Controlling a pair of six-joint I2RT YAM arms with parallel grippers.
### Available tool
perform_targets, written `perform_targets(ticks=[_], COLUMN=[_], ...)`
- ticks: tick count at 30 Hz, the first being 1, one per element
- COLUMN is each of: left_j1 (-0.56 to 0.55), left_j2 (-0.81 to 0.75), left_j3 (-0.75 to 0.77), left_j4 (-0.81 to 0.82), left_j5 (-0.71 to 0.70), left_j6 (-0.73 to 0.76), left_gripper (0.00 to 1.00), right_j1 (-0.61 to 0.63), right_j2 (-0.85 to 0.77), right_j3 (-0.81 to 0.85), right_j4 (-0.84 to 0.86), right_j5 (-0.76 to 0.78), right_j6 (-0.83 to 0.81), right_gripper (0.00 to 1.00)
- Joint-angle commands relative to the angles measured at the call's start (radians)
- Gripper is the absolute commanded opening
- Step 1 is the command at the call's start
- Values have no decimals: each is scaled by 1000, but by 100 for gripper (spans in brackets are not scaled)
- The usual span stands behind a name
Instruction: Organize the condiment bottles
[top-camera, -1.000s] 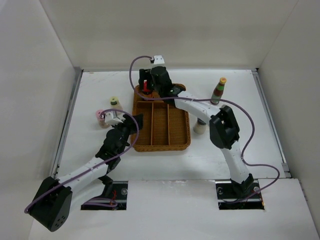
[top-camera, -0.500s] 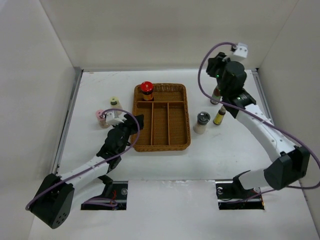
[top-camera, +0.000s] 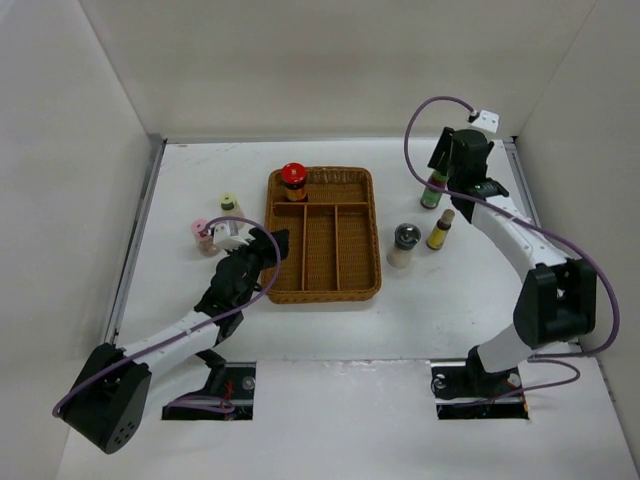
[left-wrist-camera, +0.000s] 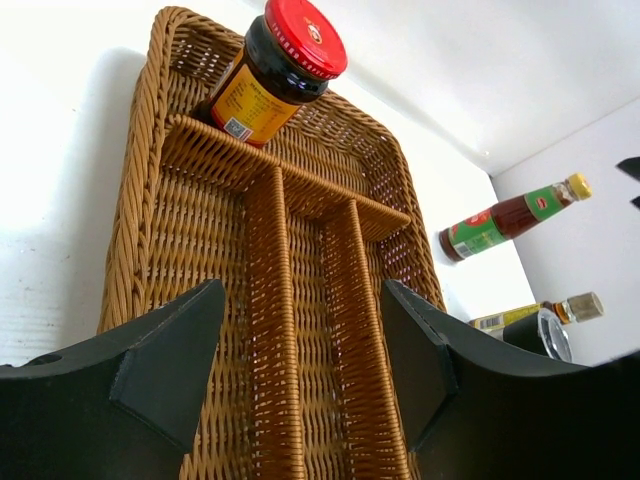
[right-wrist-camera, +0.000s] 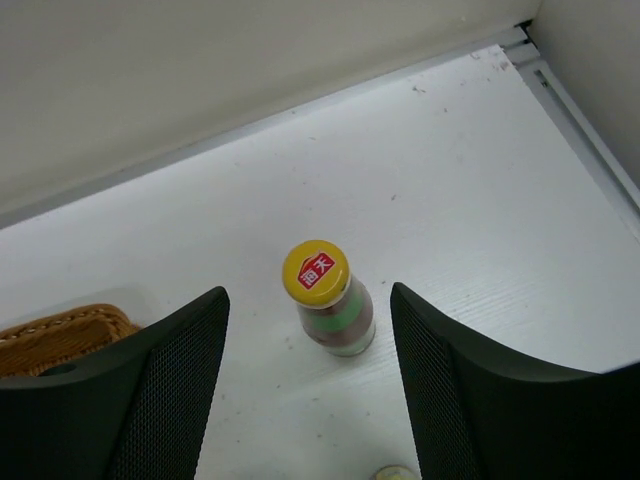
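The condiment bottles stand around a wicker tray (top-camera: 376, 262). A red-capped jar (top-camera: 293, 180) sits in the tray's far compartment, and it also shows in the left wrist view (left-wrist-camera: 275, 75). My right gripper (top-camera: 445, 175) hovers open above a green-labelled bottle with an orange-yellow cap (right-wrist-camera: 325, 295), which stands upright below the gap between the jaws. A small yellow-capped bottle (top-camera: 440, 230) and a silver-capped jar (top-camera: 404, 243) stand right of the tray. Pale-green-capped (top-camera: 229, 204) and pink-capped (top-camera: 201, 235) bottles stand left of it. My left gripper (top-camera: 272, 243) is open and empty at the tray's left edge.
White walls close in the table on three sides, and the back right corner (right-wrist-camera: 525, 35) lies just beyond the green-labelled bottle. The tray's three long compartments (left-wrist-camera: 300, 330) hold nothing. The left gripper (left-wrist-camera: 303, 290) looks along them.
The right arm left the red-capped jar in the tray's far compartment and swung to the back right, ending above the green-labelled bottle. The left arm has barely moved.
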Motion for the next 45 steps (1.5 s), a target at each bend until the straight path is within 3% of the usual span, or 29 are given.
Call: perform_targets(ticks=[1,14,24,32,45], left_j1=[0,0,3,3,1], left_j2=[-4,25,53,67,41], left_j3=[17,20,22,25,17], left_j4=[55,68,85,93,90], left_j5=[14,14,16,26,28], left_j6=[-6,-6,-8,-14,-14], left_gripper=[63,63,63,63,63], right_j1=[-20,-43,-42,-40,96], right_j2=[30,166,183,142,-18], right_j3=[21,110,116,92,149], right_j4=[11,31,39,71,92], right_j5=[-53,-85,-39,21,19], right_j6=[-7,-1,-16,-31,-88], right_gripper=[71,65,45,29,25])
